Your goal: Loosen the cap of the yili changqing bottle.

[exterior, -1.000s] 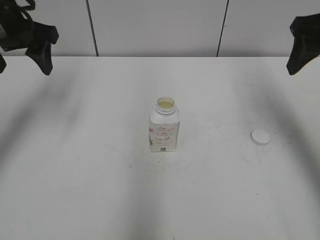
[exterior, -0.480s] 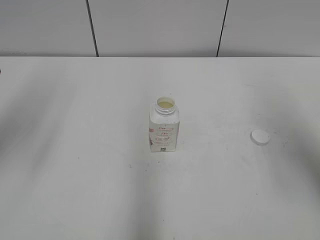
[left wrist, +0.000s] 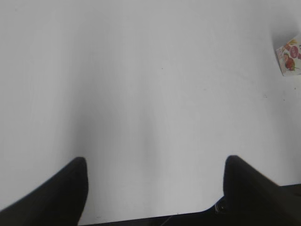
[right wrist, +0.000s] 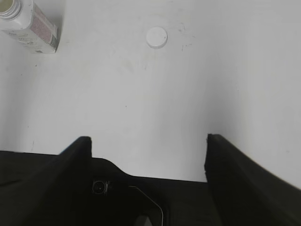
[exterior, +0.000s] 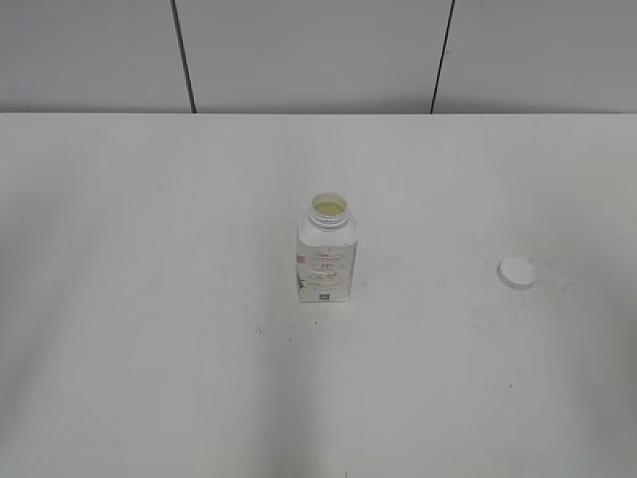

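The yili changqing bottle stands upright near the middle of the white desk, its wide neck uncovered and a pale yellowish content visible inside the mouth. The cap lies flat on the desk well apart from the bottle, toward the right edge, with a few faint scuff marks around it. Neither arm appears in the exterior view. In the left wrist view, the left gripper hangs above bare desk with its two dark fingers spread wide and nothing between them; only a corner of the bottle, showing its pink and red print, appears at the right border of that view. In the right wrist view, the right gripper is likewise released, its fingers far apart over the empty surface, with the bottle at the upper left and the cap further along, both well clear of the fingers.
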Robot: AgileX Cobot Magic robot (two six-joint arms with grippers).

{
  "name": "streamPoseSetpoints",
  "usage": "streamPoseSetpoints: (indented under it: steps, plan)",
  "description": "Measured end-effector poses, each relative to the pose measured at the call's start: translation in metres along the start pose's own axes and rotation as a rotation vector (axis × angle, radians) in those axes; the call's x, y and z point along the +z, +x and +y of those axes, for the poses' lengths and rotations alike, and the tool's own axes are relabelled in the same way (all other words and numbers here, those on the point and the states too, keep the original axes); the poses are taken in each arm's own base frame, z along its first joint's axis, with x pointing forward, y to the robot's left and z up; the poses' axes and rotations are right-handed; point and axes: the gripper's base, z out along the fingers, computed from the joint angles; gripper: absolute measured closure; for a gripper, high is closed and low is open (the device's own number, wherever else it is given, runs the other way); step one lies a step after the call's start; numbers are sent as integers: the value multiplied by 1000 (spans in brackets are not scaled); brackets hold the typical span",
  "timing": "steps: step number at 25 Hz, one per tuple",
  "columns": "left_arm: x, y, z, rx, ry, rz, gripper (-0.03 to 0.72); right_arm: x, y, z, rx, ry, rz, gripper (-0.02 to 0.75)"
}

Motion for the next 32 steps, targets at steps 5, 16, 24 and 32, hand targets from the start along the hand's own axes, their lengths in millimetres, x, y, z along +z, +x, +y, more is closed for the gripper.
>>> streamPoseSetpoints:
  steps: [5,16,24,32]
  plan:
    - [-24,49,15,-4,-32,-131,151,-9,44,0,-10,1,-77,153]
    - [-62,128,32,-65,34,-439,152,-1,113,-4,-45,24,-197,153]
    - [-78,160,38,-93,62,-597,152,-11,136,-5,-122,65,-330,153]
    - [-71,161,38,-89,53,-578,152,-10,137,-6,-141,72,-326,153]
